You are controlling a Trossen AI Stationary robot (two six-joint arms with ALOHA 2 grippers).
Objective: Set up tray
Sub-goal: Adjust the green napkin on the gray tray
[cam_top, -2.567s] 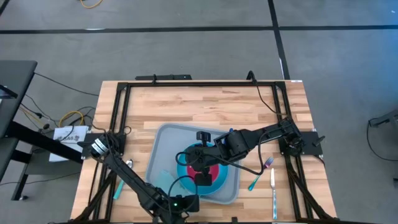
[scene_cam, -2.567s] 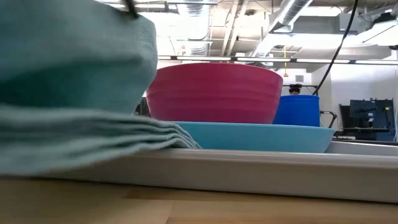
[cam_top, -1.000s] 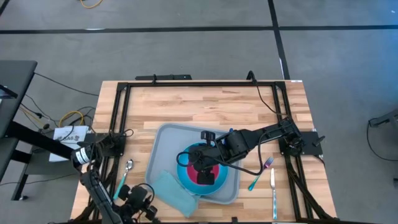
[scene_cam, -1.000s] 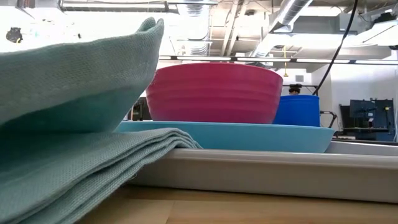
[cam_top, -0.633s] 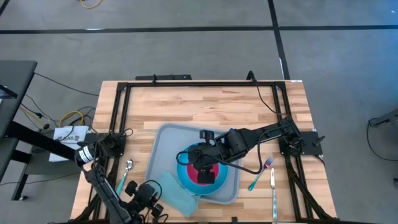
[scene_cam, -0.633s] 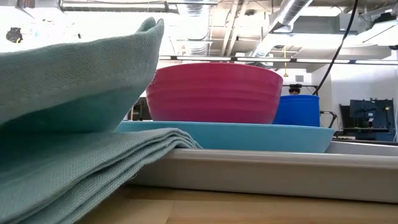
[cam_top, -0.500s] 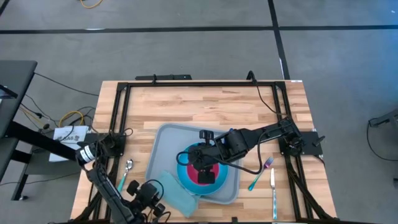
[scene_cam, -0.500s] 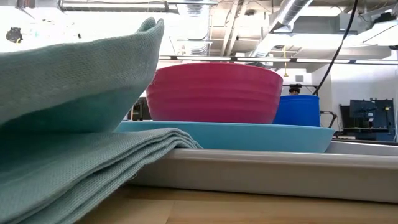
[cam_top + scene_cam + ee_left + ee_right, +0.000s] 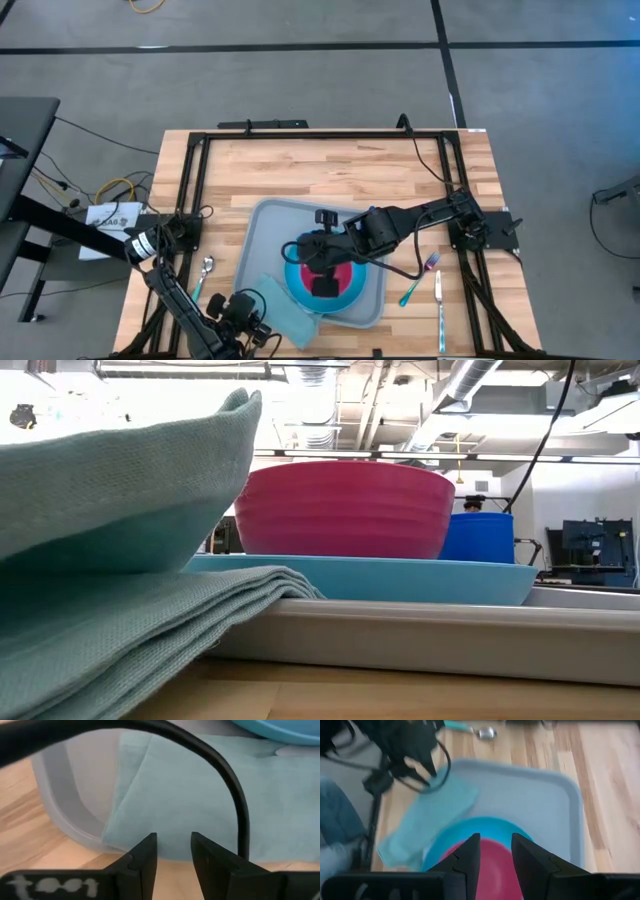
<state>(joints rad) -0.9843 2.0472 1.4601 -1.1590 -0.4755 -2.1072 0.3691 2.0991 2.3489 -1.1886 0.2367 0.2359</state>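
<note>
Left end effector (image 9: 262,332) neared the tray (image 9: 262,228) holding plate (image 9: 296,287), bowl (image 9: 342,277), napkin (image 9: 285,310).

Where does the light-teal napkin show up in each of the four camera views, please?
High view: the napkin lies at the tray's near-left corner, overhanging the rim.
Low view: napkin fills the left foreground.
Left wrist view: napkin ahead of the left gripper.
Right wrist view: napkin beside the plate.
Shared landmark: the blue plate.
</note>
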